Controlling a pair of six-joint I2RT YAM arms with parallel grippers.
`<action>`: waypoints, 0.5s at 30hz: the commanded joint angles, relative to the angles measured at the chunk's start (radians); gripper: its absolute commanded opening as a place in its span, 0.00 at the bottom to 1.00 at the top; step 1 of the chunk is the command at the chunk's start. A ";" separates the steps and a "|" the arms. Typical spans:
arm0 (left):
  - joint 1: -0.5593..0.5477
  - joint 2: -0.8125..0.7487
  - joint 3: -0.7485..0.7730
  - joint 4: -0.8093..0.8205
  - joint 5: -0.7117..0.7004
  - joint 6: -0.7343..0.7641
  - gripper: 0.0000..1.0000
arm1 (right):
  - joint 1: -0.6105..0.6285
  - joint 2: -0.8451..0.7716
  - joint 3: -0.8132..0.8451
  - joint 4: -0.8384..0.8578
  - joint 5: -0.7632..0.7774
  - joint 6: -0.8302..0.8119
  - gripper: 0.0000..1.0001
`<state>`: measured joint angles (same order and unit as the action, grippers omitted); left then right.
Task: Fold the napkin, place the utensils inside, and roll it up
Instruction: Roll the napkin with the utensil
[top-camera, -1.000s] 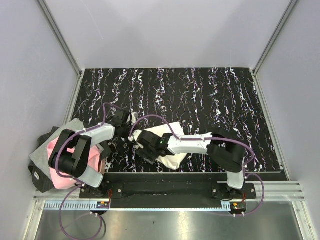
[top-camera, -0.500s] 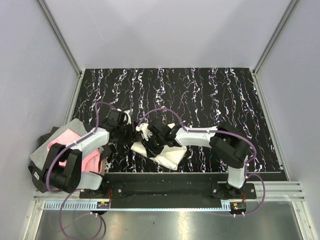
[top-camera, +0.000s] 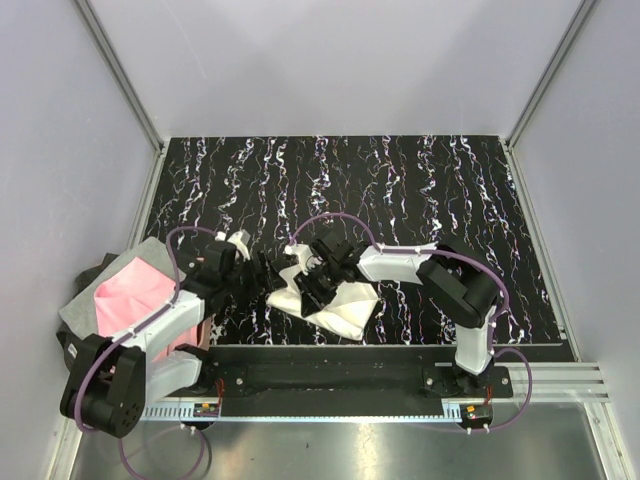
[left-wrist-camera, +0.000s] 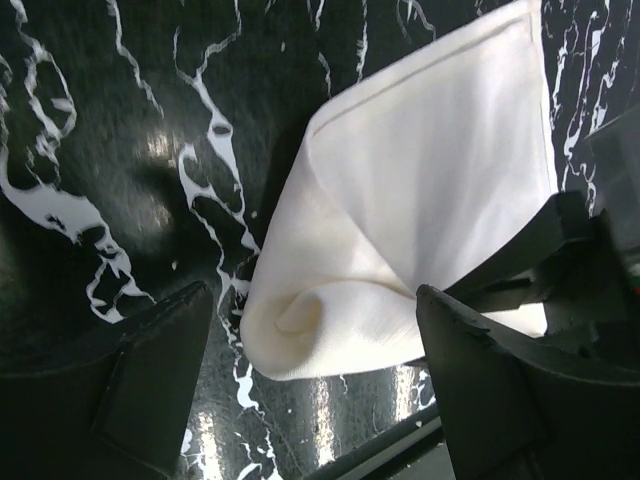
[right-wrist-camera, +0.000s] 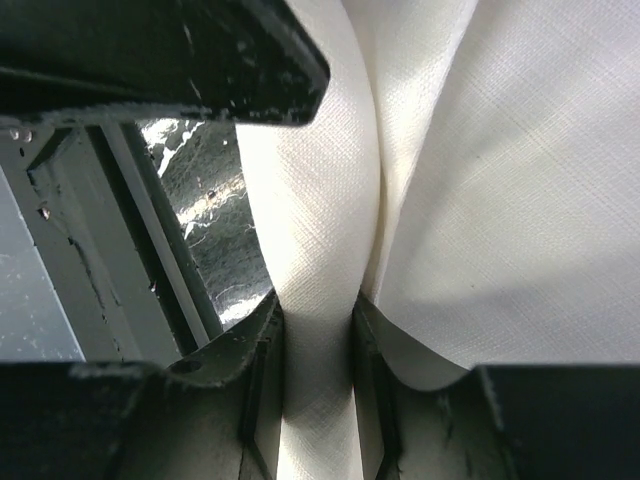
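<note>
The cream napkin lies bunched and partly rolled near the table's front edge. In the left wrist view its rolled end faces me, the rest spreading up and right. My right gripper is shut on a rolled fold of the napkin; both fingers press the cloth with no gap. My left gripper stands open over the roll, its fingers wide on either side and not touching it. The utensils are hidden.
A pink and grey cloth lies off the table's left edge beside the left arm. The black front rail runs right below the napkin. Grey walls enclose the black marbled table at the back and both sides.
My left gripper has let go of the napkin, opened wide and risen a little. My right gripper has closed on the rolled fold.
</note>
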<state>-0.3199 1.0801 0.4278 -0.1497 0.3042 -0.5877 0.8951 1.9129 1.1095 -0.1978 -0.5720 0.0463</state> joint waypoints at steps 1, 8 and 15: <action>0.004 0.001 -0.055 0.147 0.062 -0.077 0.84 | -0.018 0.046 -0.025 -0.084 -0.012 -0.037 0.35; 0.007 0.047 -0.118 0.285 0.096 -0.118 0.70 | -0.025 0.057 -0.014 -0.083 -0.046 -0.071 0.34; 0.007 0.099 -0.169 0.366 0.173 -0.129 0.29 | -0.044 0.077 0.015 -0.088 -0.051 -0.089 0.35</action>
<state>-0.3149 1.1625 0.2752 0.1226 0.3996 -0.7120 0.8661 1.9369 1.1168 -0.2062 -0.6617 0.0063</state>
